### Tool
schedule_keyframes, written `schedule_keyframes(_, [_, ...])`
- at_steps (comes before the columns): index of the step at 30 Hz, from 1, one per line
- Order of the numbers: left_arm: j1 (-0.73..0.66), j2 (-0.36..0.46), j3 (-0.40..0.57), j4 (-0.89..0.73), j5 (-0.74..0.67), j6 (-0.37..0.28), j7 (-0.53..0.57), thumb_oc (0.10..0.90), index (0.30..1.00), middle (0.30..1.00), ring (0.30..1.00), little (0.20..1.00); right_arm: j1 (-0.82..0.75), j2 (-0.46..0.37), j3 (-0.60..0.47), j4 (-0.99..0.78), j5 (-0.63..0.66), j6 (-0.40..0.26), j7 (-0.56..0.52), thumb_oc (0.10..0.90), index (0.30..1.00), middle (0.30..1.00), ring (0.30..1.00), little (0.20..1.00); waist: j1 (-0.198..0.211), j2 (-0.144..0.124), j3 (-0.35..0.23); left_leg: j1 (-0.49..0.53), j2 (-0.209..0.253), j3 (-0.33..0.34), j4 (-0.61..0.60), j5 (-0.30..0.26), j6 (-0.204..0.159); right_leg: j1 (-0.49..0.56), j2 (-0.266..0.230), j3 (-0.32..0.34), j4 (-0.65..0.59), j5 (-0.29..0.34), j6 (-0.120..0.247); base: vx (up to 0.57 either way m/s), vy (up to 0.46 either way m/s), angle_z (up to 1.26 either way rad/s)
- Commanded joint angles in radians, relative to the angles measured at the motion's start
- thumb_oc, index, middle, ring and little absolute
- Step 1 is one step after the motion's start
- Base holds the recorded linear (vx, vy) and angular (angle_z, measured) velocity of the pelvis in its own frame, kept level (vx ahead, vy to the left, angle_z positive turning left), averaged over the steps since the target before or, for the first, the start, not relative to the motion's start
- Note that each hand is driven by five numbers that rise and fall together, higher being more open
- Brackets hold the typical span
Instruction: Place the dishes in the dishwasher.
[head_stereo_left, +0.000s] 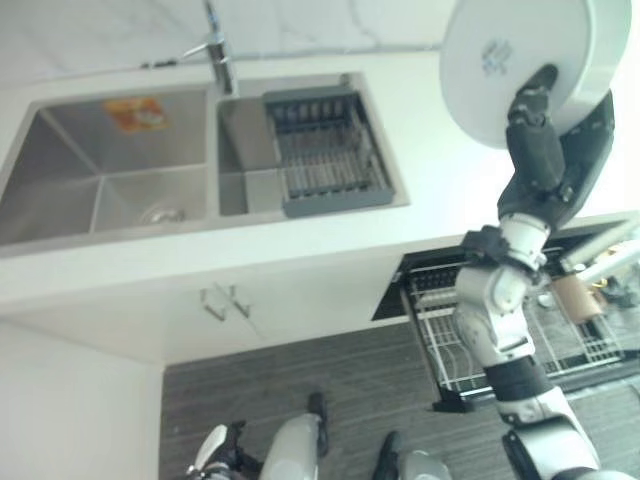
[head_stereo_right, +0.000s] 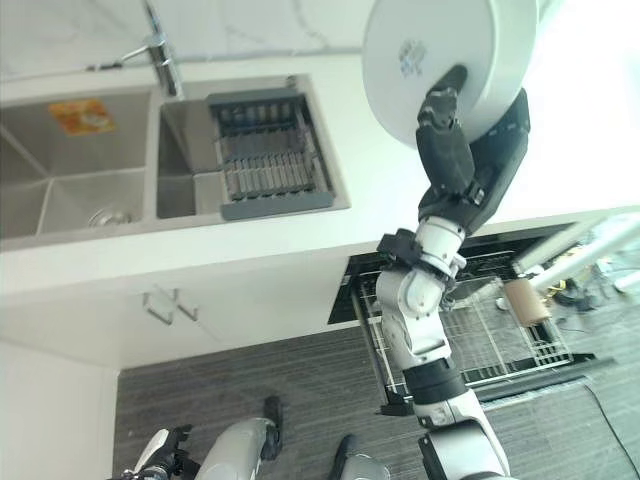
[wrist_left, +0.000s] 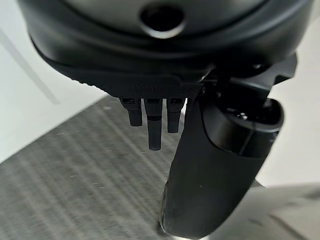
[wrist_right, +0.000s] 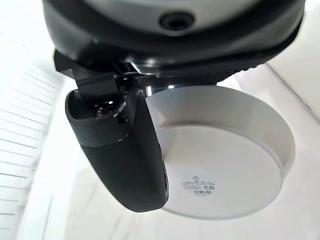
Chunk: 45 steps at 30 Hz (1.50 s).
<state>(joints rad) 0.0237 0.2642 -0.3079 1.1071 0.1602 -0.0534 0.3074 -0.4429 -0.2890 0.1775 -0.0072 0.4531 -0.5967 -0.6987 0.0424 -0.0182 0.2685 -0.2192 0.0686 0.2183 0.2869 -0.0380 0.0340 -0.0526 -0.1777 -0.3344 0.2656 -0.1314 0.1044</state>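
A white round dish (head_stereo_left: 500, 60) is held up high over the counter's right end, its underside with a small label facing me. My right hand (head_stereo_left: 545, 150) is shut on it, thumb across the underside and fingers behind the rim; in the right wrist view the dish (wrist_right: 225, 165) sits just past the thumb (wrist_right: 125, 155). Below the counter, the dishwasher's wire rack (head_stereo_left: 450, 350) is pulled out at the lower right. My left hand (wrist_left: 220, 165) hangs low over the dark wooden floor, fingers (wrist_left: 154, 125) straight and holding nothing.
A steel double sink (head_stereo_left: 100, 170) with a faucet (head_stereo_left: 218, 55) fills the counter's left part; a grey drainer basket (head_stereo_left: 325, 150) sits in its right basin. A brown cup (head_stereo_left: 575, 297) lies in the rack. White cabinet doors with handles (head_stereo_left: 220, 300) stand below the sink.
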Motion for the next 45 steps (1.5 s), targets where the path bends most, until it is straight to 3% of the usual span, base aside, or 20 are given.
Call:
schedule_keyframes(1, [0.016, 0.017, -0.021, 0.039, -0.053, 0.010, 0.047, 0.800, 0.900, 0.900, 0.900, 0.900, -0.081, -0.069, -0.084, -0.080, -0.046, -0.081, 0.044, 0.400, 0.300, 0.300, 0.300, 0.300, 0.009, 0.009, -0.066, 0.054, 0.041, -0.033, 0.013, -0.139, -0.088, -0.031, -0.015, 0.014, 0.034, -0.044, 0.049, -0.14, -0.094, -0.44])
schedule_keyframes(4, [0.009, 0.008, -0.014, 0.044, -0.050, 0.010, 0.047, 0.800, 0.900, 0.900, 0.900, 0.900, 0.009, -0.098, -0.119, -0.109, -0.050, -0.072, 0.053, 0.400, 0.300, 0.300, 0.300, 0.300, -0.023, 0.006, -0.082, 0.047, 0.054, -0.018, 0.013, -0.129, -0.094, -0.044, -0.003, 0.031, 0.034, -0.043, 0.048, -0.12, -0.070, -0.47])
schedule_keyframes(5, [0.011, 0.002, -0.006, 0.039, -0.074, 0.011, 0.048, 0.800, 0.900, 0.900, 0.900, 0.900, 0.139, -0.126, -0.171, -0.138, 0.005, -0.087, 0.121, 0.400, 0.300, 0.300, 0.300, 0.300, -0.070, 0.008, -0.085, 0.062, 0.070, 0.001, 0.013, -0.133, -0.101, -0.040, 0.013, 0.061, 0.034, -0.053, 0.046, -0.08, -0.003, -0.43])
schedule_keyframes(8, [0.015, 0.002, 0.007, 0.021, -0.092, 0.017, 0.044, 0.800, 0.900, 0.900, 0.900, 0.900, 0.246, -0.150, -0.224, -0.148, 0.069, -0.107, 0.175, 0.400, 0.300, 0.300, 0.300, 0.300, -0.110, 0.011, -0.087, 0.074, 0.080, 0.021, 0.013, -0.136, -0.101, -0.041, 0.025, 0.085, 0.034, -0.055, 0.043, -0.06, -0.010, -0.35])
schedule_keyframes(12, [0.008, 0.006, 0.007, -0.008, -0.096, 0.031, 0.028, 0.800, 0.900, 0.900, 0.900, 0.900, 0.343, -0.138, -0.255, -0.132, 0.134, -0.145, 0.254, 0.400, 0.300, 0.300, 0.300, 0.300, -0.151, 0.015, -0.081, 0.086, 0.089, 0.040, 0.013, -0.137, -0.099, -0.039, 0.035, 0.107, 0.034, -0.057, 0.038, -0.06, -0.009, -0.44])
schedule_keyframes(16, [0.012, 0.001, 0.001, -0.023, -0.091, 0.037, 0.021, 0.800, 0.900, 0.900, 0.900, 0.900, 0.381, -0.116, -0.257, -0.080, 0.135, -0.154, 0.274, 0.400, 0.300, 0.300, 0.300, 0.300, -0.164, 0.020, -0.078, 0.099, 0.087, 0.042, 0.013, -0.142, -0.098, -0.034, 0.036, 0.112, 0.034, -0.059, 0.037, -0.01, 0.002, -0.11])
schedule_keyframes(18, [0.015, -0.002, -0.005, -0.026, -0.083, 0.041, 0.021, 0.800, 0.900, 0.900, 0.900, 0.900, 0.395, -0.112, -0.250, -0.056, 0.129, -0.163, 0.281, 0.400, 0.300, 0.300, 0.300, 0.300, -0.164, 0.021, -0.080, 0.098, 0.085, 0.037, 0.013, -0.143, -0.098, -0.036, 0.035, 0.111, 0.034, -0.058, 0.038, 0.01, -0.015, 0.05])
schedule_keyframes(22, [0.018, 0.004, -0.008, -0.040, -0.083, 0.064, 0.015, 0.800, 0.900, 0.900, 0.900, 0.900, 0.401, -0.116, -0.228, -0.004, 0.178, -0.095, 0.294, 0.400, 0.300, 0.300, 0.300, 0.300, -0.158, 0.021, -0.079, 0.094, 0.077, 0.024, 0.013, -0.145, -0.097, -0.039, 0.036, 0.107, 0.034, -0.060, 0.036, 0.01, -0.006, 0.03])
schedule_keyframes(28, [0.037, 0.007, -0.006, -0.042, -0.073, 0.060, 0.012, 0.800, 0.900, 0.900, 0.900, 0.900, 0.399, -0.110, -0.189, 0.082, 0.148, -0.072, 0.303, 0.400, 0.300, 0.300, 0.300, 0.300, -0.137, 0.024, -0.078, 0.084, 0.064, 0.004, 0.013, -0.145, -0.092, -0.042, 0.032, 0.096, 0.034, -0.064, 0.034, 0.04, -0.003, 0.08])
schedule_keyframes(34, [0.042, 0.016, -0.010, -0.046, -0.058, 0.060, 0.001, 0.800, 0.900, 0.900, 0.900, 0.900, 0.381, -0.123, -0.158, 0.144, 0.073, 0.030, 0.249, 0.400, 0.300, 0.300, 0.300, 0.300, -0.117, 0.026, -0.069, 0.069, 0.050, -0.020, 0.013, -0.144, -0.090, -0.044, 0.030, 0.086, 0.034, -0.068, 0.031, 0.04, 0.014, 0.11])
schedule_keyframes(41, [0.040, 0.019, -0.030, -0.069, -0.051, 0.063, -0.007, 0.800, 0.900, 0.900, 0.900, 0.900, 0.297, -0.166, -0.081, 0.263, -0.156, 0.091, 0.181, 0.400, 0.300, 0.300, 0.300, 0.300, -0.076, 0.034, -0.044, 0.048, 0.042, -0.037, 0.013, -0.139, -0.089, -0.051, 0.021, 0.064, 0.034, -0.070, 0.026, 0.01, 0.009, 0.06])
schedule_keyframes(45, [0.020, 0.026, -0.043, -0.076, -0.057, 0.063, -0.013, 0.800, 0.900, 0.900, 0.900, 0.900, 0.232, -0.217, -0.038, 0.335, -0.271, 0.132, 0.135, 0.400, 0.300, 0.300, 0.300, 0.300, -0.049, 0.044, -0.015, 0.035, 0.035, -0.058, 0.013, -0.132, -0.083, -0.028, 0.034, 0.046, 0.034, -0.080, 0.003, -0.02, 0.035, 0.11])
